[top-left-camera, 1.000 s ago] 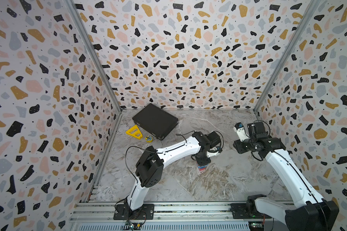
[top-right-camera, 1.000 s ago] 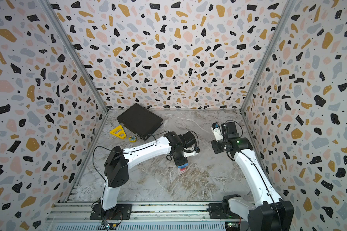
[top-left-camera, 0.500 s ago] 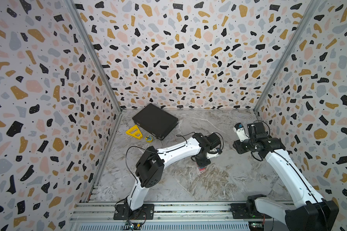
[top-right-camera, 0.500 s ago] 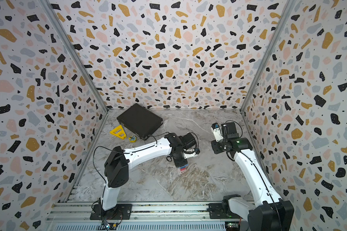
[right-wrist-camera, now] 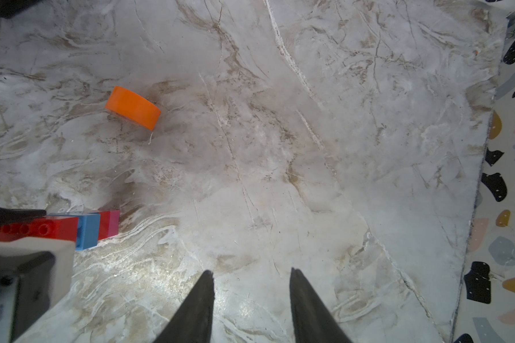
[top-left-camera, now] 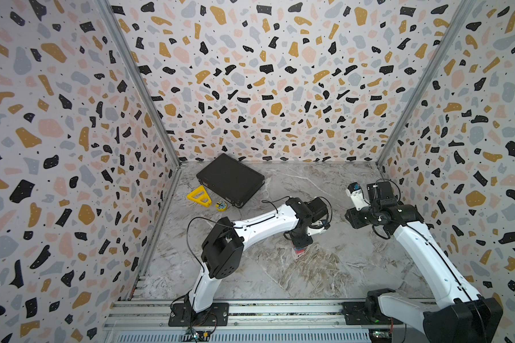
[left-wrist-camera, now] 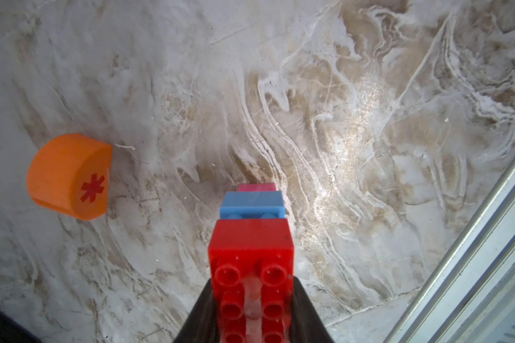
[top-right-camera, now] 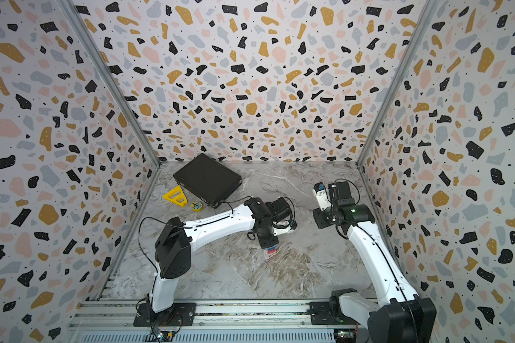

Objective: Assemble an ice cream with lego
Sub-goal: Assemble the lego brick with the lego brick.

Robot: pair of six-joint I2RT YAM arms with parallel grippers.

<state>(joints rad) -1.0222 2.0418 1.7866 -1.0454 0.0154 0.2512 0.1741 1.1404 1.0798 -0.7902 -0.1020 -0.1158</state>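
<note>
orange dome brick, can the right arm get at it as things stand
Probably yes. In the right wrist view the orange dome lies alone on bare marble ahead of the open, empty right gripper. The left gripper holds the brick stack off to one side, not between them.

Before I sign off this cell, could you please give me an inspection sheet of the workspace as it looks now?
Surface: marbled table, no spills seen.
Job's things: red, blue, red and pink stack, pink end towards the table, contact unclear; orange dome lying apart on its side.
Clutter: black case, yellow frame and small disc near the far corner.
Grippers: left gripper shut on the stack; right gripper open, empty, above the table.
Cables: black cables loop off both arms, clear of the bricks.
Surroundings: speckled walls on three sides; metal rail in front.
</note>
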